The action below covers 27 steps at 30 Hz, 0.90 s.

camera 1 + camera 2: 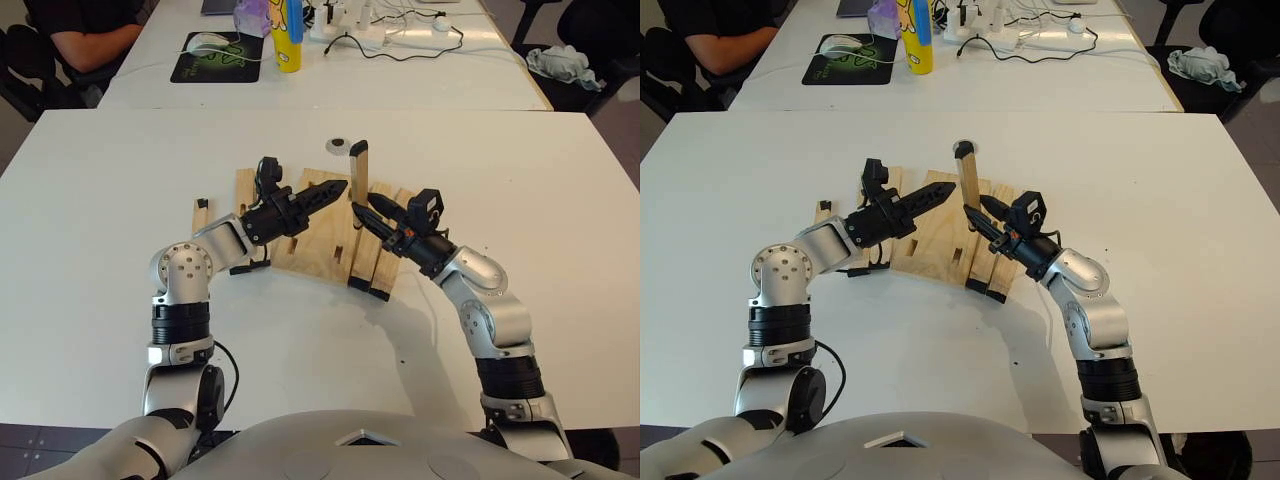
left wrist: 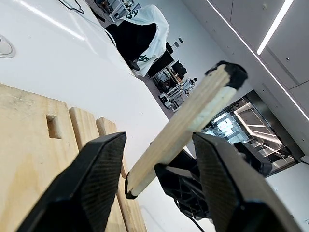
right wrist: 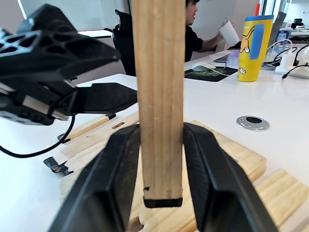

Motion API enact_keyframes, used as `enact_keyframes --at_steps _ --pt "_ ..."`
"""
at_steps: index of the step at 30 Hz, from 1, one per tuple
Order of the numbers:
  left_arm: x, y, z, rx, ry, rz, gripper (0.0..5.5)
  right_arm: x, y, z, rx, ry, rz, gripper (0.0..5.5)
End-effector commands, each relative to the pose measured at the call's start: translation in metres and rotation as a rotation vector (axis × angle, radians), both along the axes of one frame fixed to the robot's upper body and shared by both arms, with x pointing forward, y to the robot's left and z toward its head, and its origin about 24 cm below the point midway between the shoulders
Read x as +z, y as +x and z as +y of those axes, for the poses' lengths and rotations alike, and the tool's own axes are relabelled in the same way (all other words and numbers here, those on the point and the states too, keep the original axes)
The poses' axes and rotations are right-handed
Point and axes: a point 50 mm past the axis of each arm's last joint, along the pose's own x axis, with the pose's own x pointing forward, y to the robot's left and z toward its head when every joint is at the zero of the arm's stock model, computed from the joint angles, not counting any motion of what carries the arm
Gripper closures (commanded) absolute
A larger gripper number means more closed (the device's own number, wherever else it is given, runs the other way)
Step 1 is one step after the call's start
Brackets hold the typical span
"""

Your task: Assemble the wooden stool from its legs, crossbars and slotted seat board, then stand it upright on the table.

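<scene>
My right gripper is shut on a wooden leg near its lower end and holds it upright over the slotted seat board, which lies flat mid-table. The leg's black-capped lower end hangs just above the board. My left gripper is open, level with the leg's middle, its fingertips just short of the leg on the left. In the left wrist view the leg stands beyond the spread fingers.
Two loose wooden pieces lie side by side against the board's right edge. A short wooden piece lies at its left. A cable grommet sits behind. The table behind carries a yellow bottle and a mouse pad.
</scene>
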Motion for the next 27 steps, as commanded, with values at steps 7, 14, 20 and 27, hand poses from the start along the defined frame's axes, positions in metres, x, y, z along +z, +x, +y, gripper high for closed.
enact_keyframes --at_steps 7,14,20,27 --pt "0.008 0.003 0.002 -0.010 0.073 -0.081 2.95 -0.010 0.000 0.005 0.038 -0.122 0.014 4.18" --pt "0.008 0.003 -0.001 -0.003 0.082 -0.105 2.95 -0.016 0.002 0.012 0.050 -0.148 0.035 4.18" --pt "0.008 0.004 -0.002 0.010 0.080 -0.113 2.95 -0.014 -0.003 0.019 0.106 -0.137 0.037 4.18" --pt "0.004 0.006 -0.002 0.020 0.097 -0.116 2.95 -0.012 -0.004 0.020 0.125 -0.139 0.035 4.18"
